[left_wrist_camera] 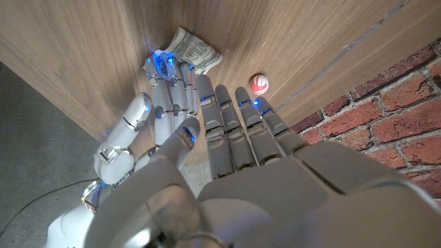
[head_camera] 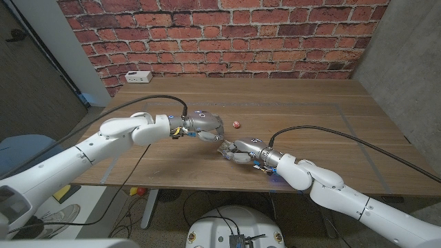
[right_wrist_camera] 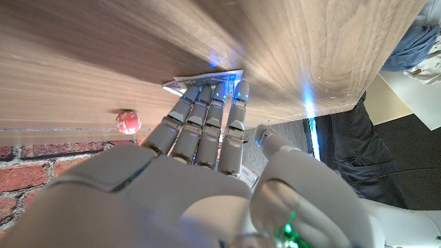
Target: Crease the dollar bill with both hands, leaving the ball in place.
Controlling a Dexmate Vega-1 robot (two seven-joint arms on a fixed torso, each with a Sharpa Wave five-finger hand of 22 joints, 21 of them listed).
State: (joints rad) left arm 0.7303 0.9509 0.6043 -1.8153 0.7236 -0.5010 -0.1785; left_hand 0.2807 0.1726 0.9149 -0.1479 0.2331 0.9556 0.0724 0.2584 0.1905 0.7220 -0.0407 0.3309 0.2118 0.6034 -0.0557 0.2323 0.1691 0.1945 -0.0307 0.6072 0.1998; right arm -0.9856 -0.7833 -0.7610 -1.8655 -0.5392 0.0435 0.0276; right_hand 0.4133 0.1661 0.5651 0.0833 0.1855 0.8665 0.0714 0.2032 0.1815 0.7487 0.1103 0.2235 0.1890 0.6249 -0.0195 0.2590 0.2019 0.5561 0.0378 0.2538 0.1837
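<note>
Dollar bill (left_wrist_camera: pixel 194 52) lies near table's front edge w/ right hand (head_camera: pixel 238 151) fingers pressed on it, left hand (head_camera: pixel 204 127) at 11 o'clock hovering w/ fingers apart, ball (head_camera: pixel 236 125) at 12; fold should be pressed clear of ball.

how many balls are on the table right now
1. The small red and white ball sits on the wooden table, just behind the two hands, apart from both. It also shows in the left wrist view, to the right of the dollar bill.
</note>
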